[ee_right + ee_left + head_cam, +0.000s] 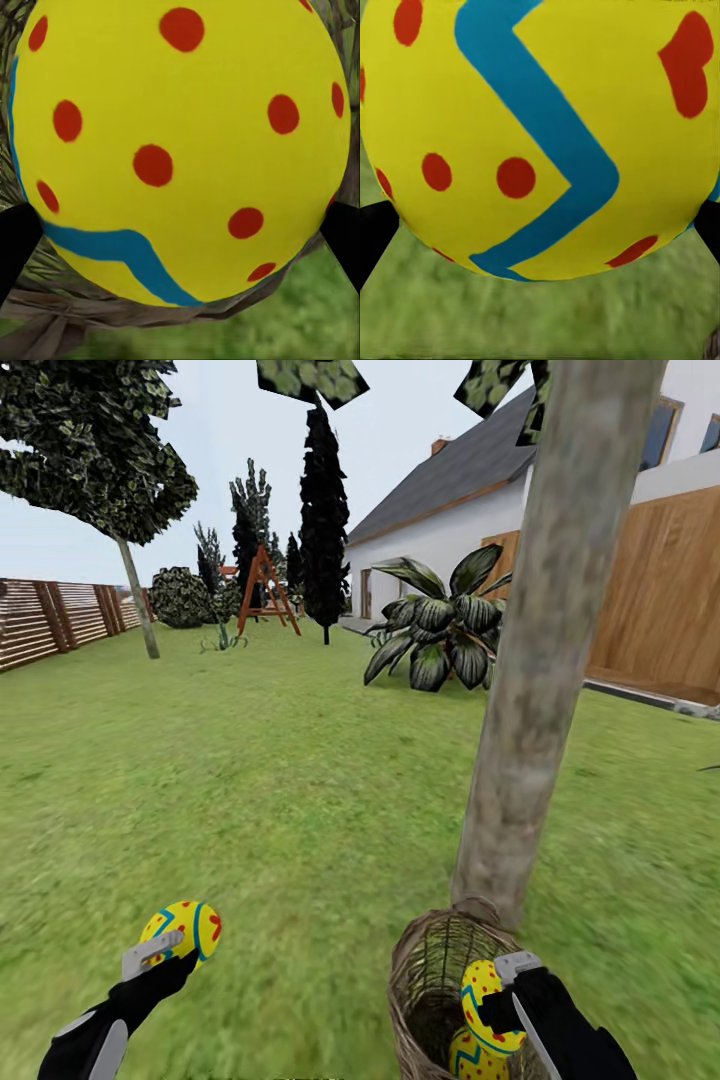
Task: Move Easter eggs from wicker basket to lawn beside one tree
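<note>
From the head camera, we saw our left gripper (165, 950) pinching one Easter egg (183, 930) above the lawn (300, 780), well clear of the wicker basket (430, 980). Our right gripper (500, 985) pinched a second egg (482, 1000) just over the basket's mouth, with a third egg (470, 1055) lying inside below it. The basket stood at the foot of the tree (530, 690), touching or nearly touching its trunk.

In the left wrist view, the held egg (536, 139) sat between dark fingers (373, 232) at its widest girth, grass beneath.

In the right wrist view, the other held egg (180, 150) was clamped the same way, with the fingers (15, 240) at its flanks and woven cane (45, 300) behind.

We judged the eggs light, rigid and smooth enough to slip or roll, so a grip across the middle suited them best, with a low release into the basket beside the trunk
</note>
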### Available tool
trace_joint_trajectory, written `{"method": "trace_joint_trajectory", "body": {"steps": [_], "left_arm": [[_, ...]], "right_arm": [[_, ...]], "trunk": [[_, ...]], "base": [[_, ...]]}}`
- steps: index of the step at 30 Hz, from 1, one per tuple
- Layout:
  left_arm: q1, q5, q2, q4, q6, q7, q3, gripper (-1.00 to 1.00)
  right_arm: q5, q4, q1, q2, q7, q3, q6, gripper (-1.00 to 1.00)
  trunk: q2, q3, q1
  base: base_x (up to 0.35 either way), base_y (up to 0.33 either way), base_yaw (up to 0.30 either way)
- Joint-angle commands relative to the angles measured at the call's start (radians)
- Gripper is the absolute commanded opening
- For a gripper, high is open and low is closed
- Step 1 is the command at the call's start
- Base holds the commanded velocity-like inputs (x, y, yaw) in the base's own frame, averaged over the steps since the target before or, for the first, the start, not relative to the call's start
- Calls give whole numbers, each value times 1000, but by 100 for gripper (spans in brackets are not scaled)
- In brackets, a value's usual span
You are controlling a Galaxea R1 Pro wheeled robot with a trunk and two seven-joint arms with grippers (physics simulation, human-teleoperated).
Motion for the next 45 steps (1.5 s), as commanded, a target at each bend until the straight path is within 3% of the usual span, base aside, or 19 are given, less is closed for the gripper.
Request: {"method": "trace_joint_trajectory", "body": {"steps": [1,15,24,35,45], "left_arm": [[-1,6,0,-2,7,0,1,-100],[-1,6,-2,-1,7,0,-2,-100],[-1,8,-2,-1,5,-1,0,-100],[-1,5,-3,37,2,1,-4,-100],[-1,11,-2,35,2,0,-1,-100]], "right_arm": [[11,-1,0,0,9,2,5,-100],[13,14,0,2,8,4,4,-100],[15,17,0,3,7,4,4,-100],[9,18,0,5,7,4,5,-100],[9,18,0,6,7,4,4,-100]], "trunk": [[7,2,-4],[105,46,-58],[168,74,-92],[245,109,-135],[315,140,-173]], "base": [[-96,-266,290],[-121,-265,185],[-54,-31,272],[-268,-82,12],[-22,-219,0]]}}
